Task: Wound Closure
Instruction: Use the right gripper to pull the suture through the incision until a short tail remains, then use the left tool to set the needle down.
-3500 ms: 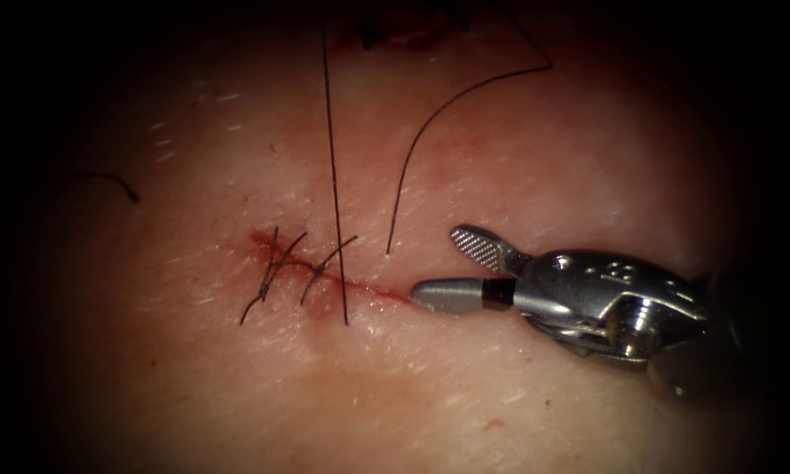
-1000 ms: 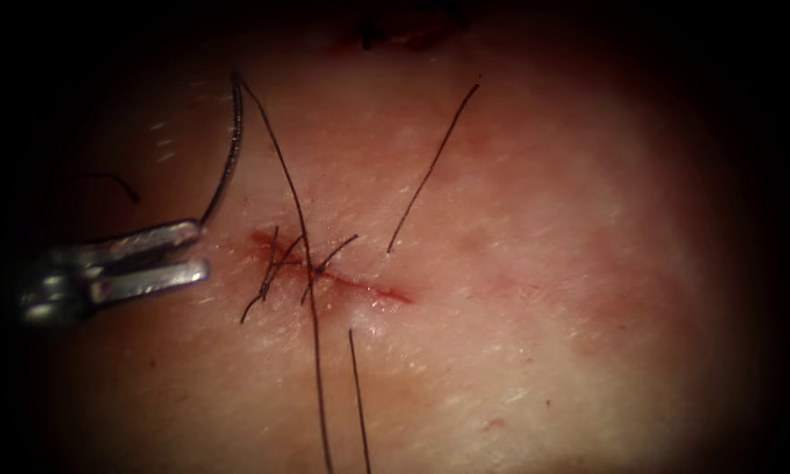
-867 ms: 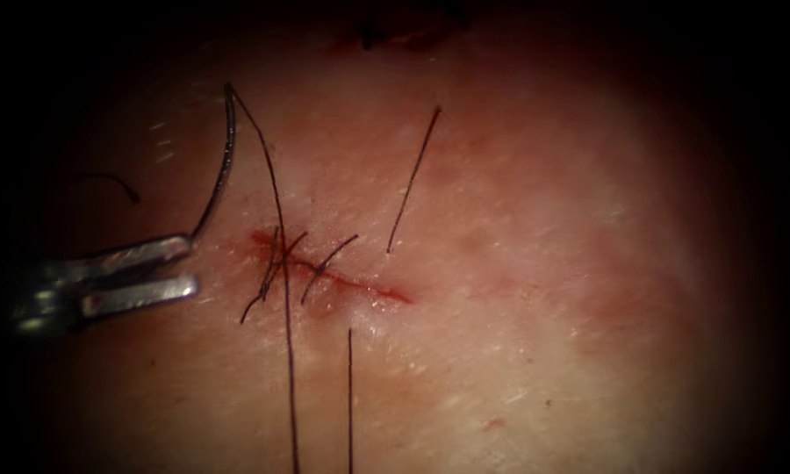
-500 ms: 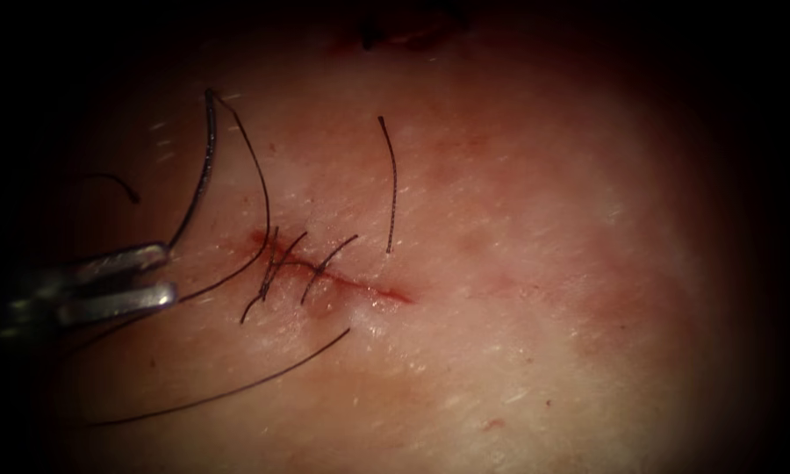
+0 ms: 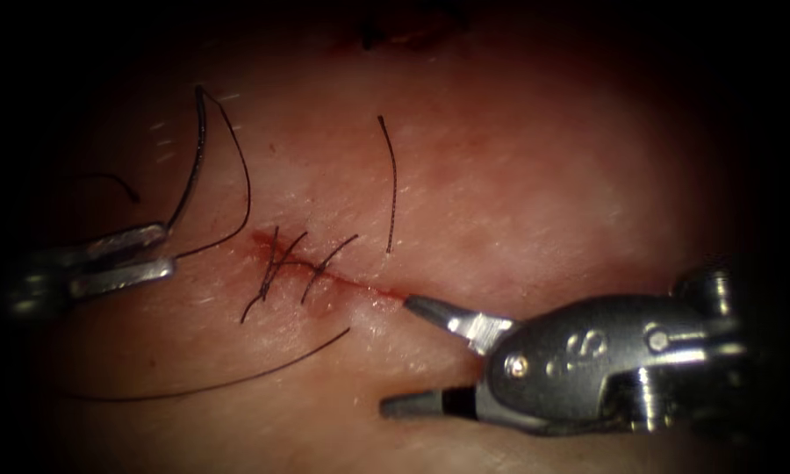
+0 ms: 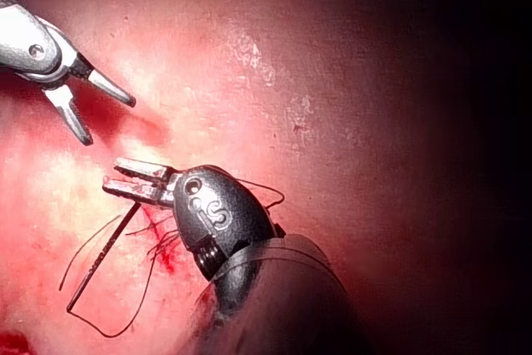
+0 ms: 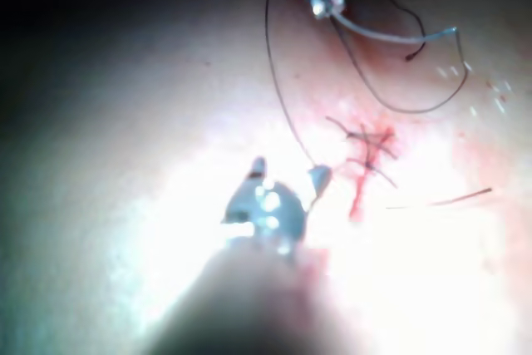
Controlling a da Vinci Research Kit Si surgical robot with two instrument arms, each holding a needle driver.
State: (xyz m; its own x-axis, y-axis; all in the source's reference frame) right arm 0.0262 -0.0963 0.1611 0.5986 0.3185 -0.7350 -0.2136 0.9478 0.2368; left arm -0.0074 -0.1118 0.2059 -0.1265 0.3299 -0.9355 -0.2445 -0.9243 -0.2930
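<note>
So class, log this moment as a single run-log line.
left gripper: shut on needle near one end, out of the tissue | right gripper: open, holds nothing, by cut | thread loose

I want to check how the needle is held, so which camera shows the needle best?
The endoscope view: the needle arcs clear of the tissue, left of the cut, with the left tool gripping one end. The left wrist view shows it dark and foreshortened; the right wrist view shows it pale.

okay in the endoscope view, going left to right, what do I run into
Left tool, shut on the needle near its tip end, needle out of the tissue → stitches over the cut → loose thread → right tool, jaws open, holding nothing.
</note>
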